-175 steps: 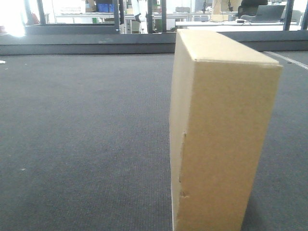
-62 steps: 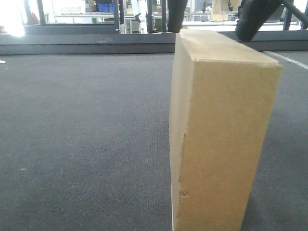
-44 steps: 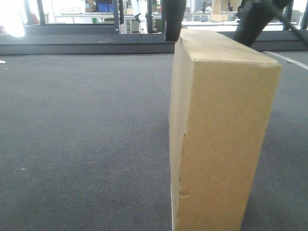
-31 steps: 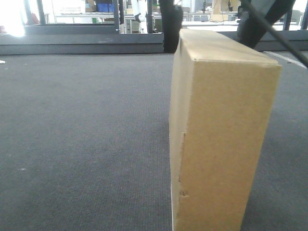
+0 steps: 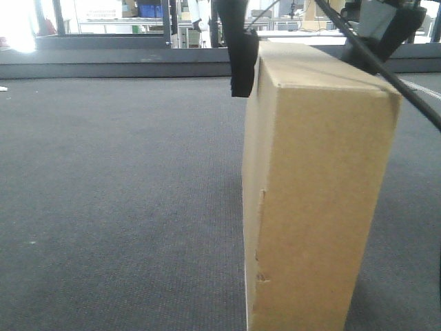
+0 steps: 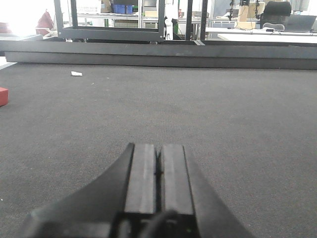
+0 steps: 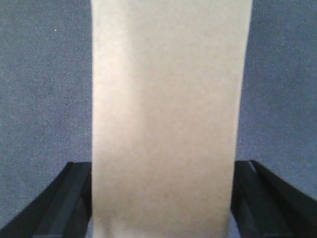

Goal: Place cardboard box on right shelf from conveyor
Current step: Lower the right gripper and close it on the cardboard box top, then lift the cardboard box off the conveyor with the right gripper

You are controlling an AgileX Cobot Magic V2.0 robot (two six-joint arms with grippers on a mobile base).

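Note:
The cardboard box stands upright on the conveyor, tan and plain, with a slit and a dent low on its left side. My right gripper is open and comes down over the box's top, one black finger against the upper left side and the other at the far right corner. In the right wrist view the box fills the gap between both fingers of the gripper. My left gripper is shut, empty, low over bare belt. The right shelf is out of view.
A dark raised rim bounds the belt's far side. A black cable crosses the box's top right corner. A red object and a white scrap lie on the belt's left. A dark frame stands beyond the rim.
My right gripper has come into view from above and lowered, its fingers now astride the box's top. The box stays upright in place.

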